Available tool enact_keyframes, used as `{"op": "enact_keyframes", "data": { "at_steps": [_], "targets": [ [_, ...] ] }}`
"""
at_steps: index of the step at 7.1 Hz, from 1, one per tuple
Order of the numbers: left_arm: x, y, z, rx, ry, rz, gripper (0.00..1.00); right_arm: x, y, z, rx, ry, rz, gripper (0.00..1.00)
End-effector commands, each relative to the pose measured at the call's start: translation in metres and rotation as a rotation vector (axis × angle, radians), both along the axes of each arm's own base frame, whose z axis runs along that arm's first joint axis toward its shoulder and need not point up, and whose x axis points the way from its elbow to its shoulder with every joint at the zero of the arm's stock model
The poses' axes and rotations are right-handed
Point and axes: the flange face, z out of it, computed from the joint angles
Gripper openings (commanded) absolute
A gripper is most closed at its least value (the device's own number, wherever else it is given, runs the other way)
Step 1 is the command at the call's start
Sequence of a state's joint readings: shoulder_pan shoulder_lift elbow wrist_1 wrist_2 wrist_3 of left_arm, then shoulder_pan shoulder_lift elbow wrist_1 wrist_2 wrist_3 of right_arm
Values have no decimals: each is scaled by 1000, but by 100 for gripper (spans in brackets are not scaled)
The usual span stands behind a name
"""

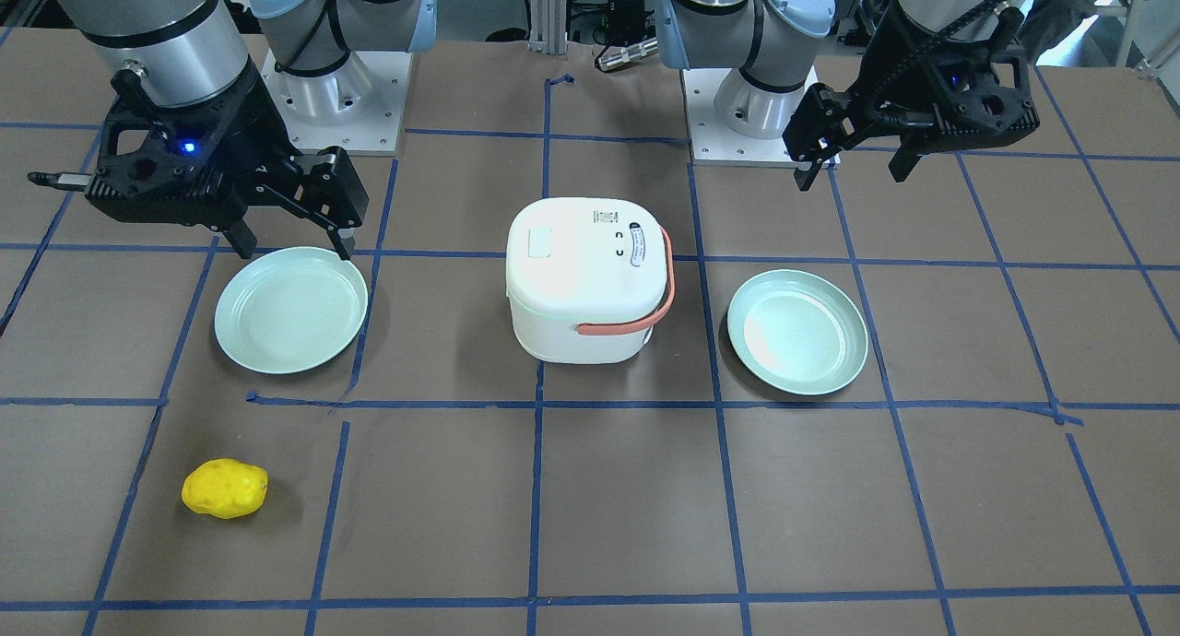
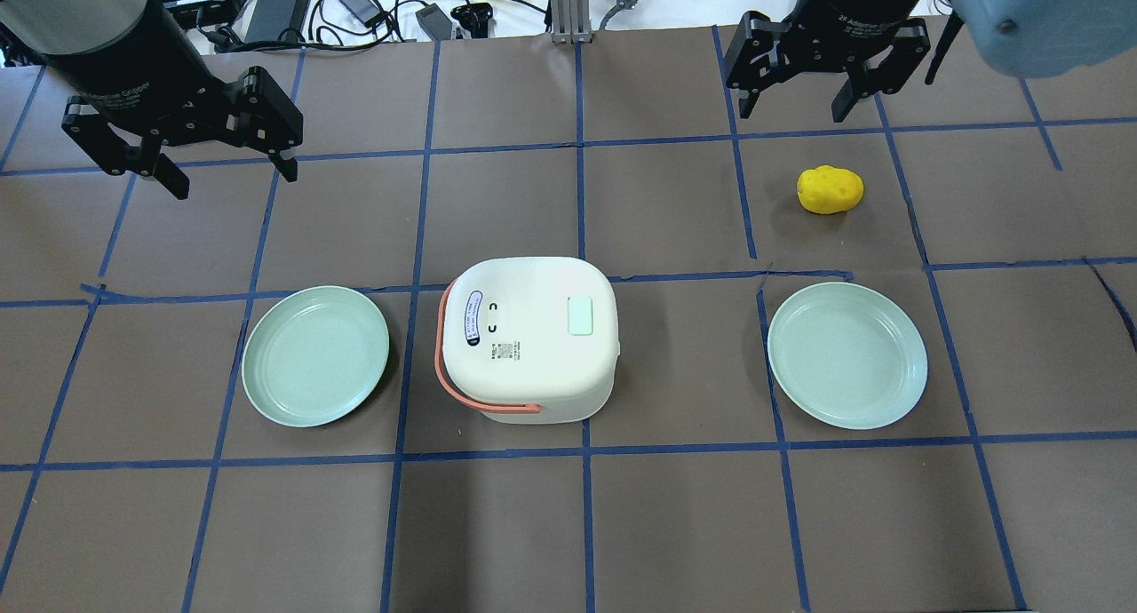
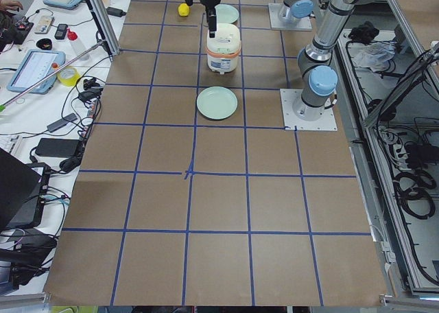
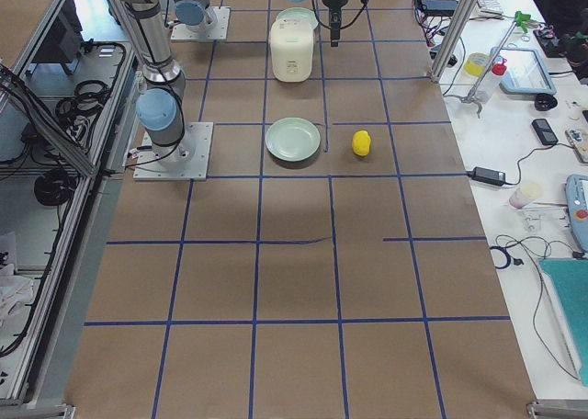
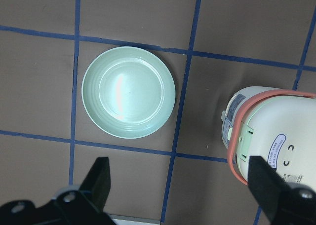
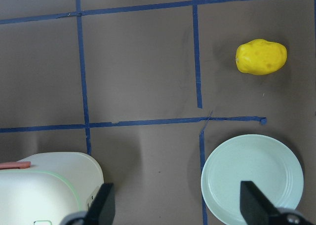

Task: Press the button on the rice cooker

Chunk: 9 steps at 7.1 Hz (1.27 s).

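Note:
The white rice cooker (image 1: 585, 281) with a salmon handle stands at the table's middle, and also shows in the overhead view (image 2: 528, 338). A pale green rectangular button (image 2: 579, 315) sits on its lid, on the side toward my right arm. My left gripper (image 2: 231, 173) is open and empty, raised above the table beyond the left plate, clear of the cooker. My right gripper (image 2: 793, 107) is open and empty, raised near the table's far edge beyond the potato. The left wrist view shows the cooker's handle side (image 5: 276, 136); the right wrist view shows its corner (image 6: 47, 185).
One mint green plate (image 2: 315, 355) lies left of the cooker and another (image 2: 846, 355) lies to its right. A yellow toy potato (image 2: 830, 189) lies beyond the right plate. Cables and chargers (image 2: 355, 4) lie past the table's far edge.

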<state>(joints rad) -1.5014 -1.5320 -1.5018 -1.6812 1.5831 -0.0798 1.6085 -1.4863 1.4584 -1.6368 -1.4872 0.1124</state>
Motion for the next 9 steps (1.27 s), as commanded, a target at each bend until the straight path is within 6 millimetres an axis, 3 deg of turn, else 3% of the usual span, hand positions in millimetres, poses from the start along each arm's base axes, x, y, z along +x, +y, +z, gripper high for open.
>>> {"op": "enact_keyframes", "data": {
  "at_steps": [1, 2, 3, 4, 5, 7, 9],
  "targets": [
    [0, 0, 0, 0, 0, 0, 100, 18, 16, 4, 52, -16, -86, 81],
    [0, 0, 0, 0, 0, 0, 100, 53, 29, 0, 73, -7, -46, 53],
    [0, 0, 0, -1, 0, 0, 100, 83, 39, -5, 82, 11, -56, 38],
    [0, 0, 0, 0, 0, 0, 100, 101, 50, -6, 79, 38, -51, 12],
    [0, 0, 0, 0, 0, 0, 100, 121, 60, -6, 80, 33, -69, 0],
    [0, 0, 0, -1, 0, 0, 100, 159, 74, -17, 87, 43, -49, 0],
    [0, 0, 0, -1, 0, 0, 100, 181, 73, -45, 134, 65, -16, 0]
  ]
}}
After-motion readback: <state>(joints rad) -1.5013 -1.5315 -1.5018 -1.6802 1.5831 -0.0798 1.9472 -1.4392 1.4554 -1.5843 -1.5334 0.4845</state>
